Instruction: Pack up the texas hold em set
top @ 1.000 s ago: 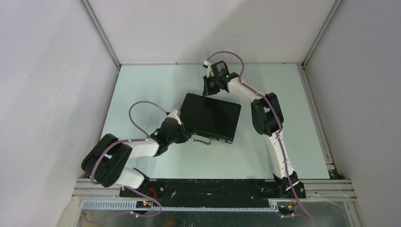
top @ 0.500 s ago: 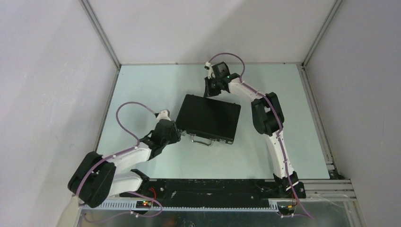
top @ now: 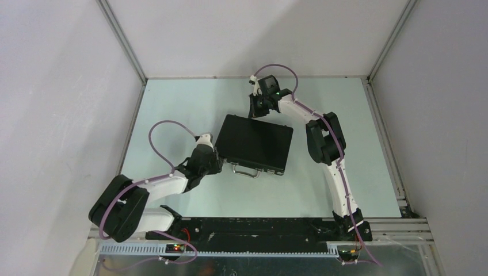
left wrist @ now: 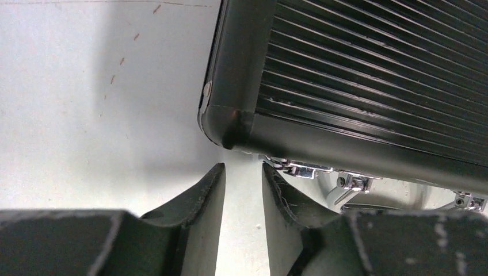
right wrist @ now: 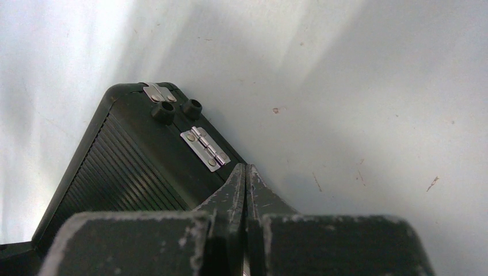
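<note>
The texas hold em set shows only as its shut black ribbed briefcase (top: 256, 142), lying flat mid-table with the silver handle (top: 246, 169) on its near side. My left gripper (top: 214, 163) is at the case's near left corner (left wrist: 229, 125), open, with bare table between its fingers (left wrist: 213, 184). A silver latch (left wrist: 299, 169) sits just right of the tips (left wrist: 243, 168). My right gripper (top: 255, 113) is shut with nothing in it (right wrist: 246, 168), its tips by the case's back edge beside a silver hinge (right wrist: 205, 149). Chips, cards and dice are out of view.
Grey walls with metal frame posts (top: 124, 43) enclose the pale table (top: 172, 103) on three sides. Two black rubber feet (right wrist: 163, 111) stick out of the case's back edge. The arm bases stand on the black rail (top: 259, 230) at the near edge.
My left gripper has gone from shut to open and drawn back a little from the case's near left corner. The right arm and the briefcase have stayed put.
</note>
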{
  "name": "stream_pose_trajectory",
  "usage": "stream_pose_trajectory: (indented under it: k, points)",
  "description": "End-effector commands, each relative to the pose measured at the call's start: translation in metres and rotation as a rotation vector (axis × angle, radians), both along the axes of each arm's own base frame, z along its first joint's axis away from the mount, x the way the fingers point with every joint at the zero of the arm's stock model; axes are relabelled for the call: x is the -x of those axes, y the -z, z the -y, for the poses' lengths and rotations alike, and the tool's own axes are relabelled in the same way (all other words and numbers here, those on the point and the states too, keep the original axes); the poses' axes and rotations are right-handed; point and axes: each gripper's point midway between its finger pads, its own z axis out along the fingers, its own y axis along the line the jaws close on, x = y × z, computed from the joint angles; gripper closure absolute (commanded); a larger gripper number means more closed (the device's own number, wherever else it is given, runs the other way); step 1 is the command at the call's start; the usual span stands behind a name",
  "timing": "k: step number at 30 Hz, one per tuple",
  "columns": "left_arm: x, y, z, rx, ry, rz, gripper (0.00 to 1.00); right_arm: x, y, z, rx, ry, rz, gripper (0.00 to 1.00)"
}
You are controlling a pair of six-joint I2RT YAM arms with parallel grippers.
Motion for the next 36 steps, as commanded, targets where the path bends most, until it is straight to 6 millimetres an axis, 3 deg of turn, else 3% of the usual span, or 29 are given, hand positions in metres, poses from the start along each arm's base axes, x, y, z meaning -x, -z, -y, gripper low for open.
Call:
stream_pose_trajectory:
  k: [1,5,9,15,18,19,20,22,24,25,28,31,32,33,34,36]
  points:
    - [-0.025,-0.01,0.017,0.052,0.014,0.068,0.65,0.08,0.029,-0.006,0.055,-0.106,-0.279,1.0]
    - [-0.023,-0.012,0.012,0.042,-0.022,0.063,0.68,0.08,0.031,-0.004,0.066,-0.103,-0.282,1.0]
    - [-0.009,-0.015,-0.005,0.001,-0.068,0.039,0.69,0.077,0.023,-0.001,0.068,-0.09,-0.26,1.0]
    - [0.006,-0.039,-0.017,0.036,-0.091,0.087,0.67,0.067,-0.018,0.012,0.074,-0.014,-0.133,0.98]
    - [0.007,-0.068,-0.024,0.044,-0.106,0.152,0.67,0.062,-0.047,0.027,0.075,0.053,-0.034,0.96]
    - [0.009,-0.071,-0.029,0.023,-0.115,0.155,0.67,0.065,-0.042,0.037,0.104,0.089,-0.027,0.94]
    - [0.006,-0.085,-0.03,0.036,-0.12,0.193,0.67,0.06,-0.065,0.039,0.078,0.11,0.035,0.93]
    - [0.004,-0.098,-0.037,0.026,-0.137,0.231,0.65,0.064,-0.079,0.054,0.073,0.163,0.09,0.91]
    - [0.0,-0.108,-0.045,0.01,-0.155,0.272,0.51,0.069,-0.092,0.072,0.062,0.223,0.149,0.89]
    - [-0.003,-0.115,-0.046,0.013,-0.16,0.302,0.37,0.075,-0.098,0.086,0.055,0.267,0.188,0.88]
    - [-0.013,-0.139,-0.059,-0.019,-0.202,0.422,0.26,0.082,-0.114,0.122,0.059,0.388,0.331,0.79]
    - [-0.019,-0.163,-0.067,-0.035,-0.216,0.565,0.04,0.1,-0.133,0.161,0.031,0.504,0.498,0.65]
    - [-0.023,-0.176,-0.071,-0.044,-0.228,0.63,0.02,0.108,-0.131,0.18,0.062,0.556,0.54,0.57]
    - [-0.023,-0.176,-0.075,-0.061,-0.24,0.652,0.01,0.107,-0.138,0.19,0.053,0.591,0.587,0.49]
    - [-0.026,-0.187,-0.076,-0.082,-0.235,0.706,0.0,0.111,-0.142,0.207,0.078,0.628,0.647,0.46]
    - [-0.03,-0.189,-0.081,-0.167,-0.223,0.738,0.0,0.116,-0.151,0.226,0.099,0.67,0.731,0.34]
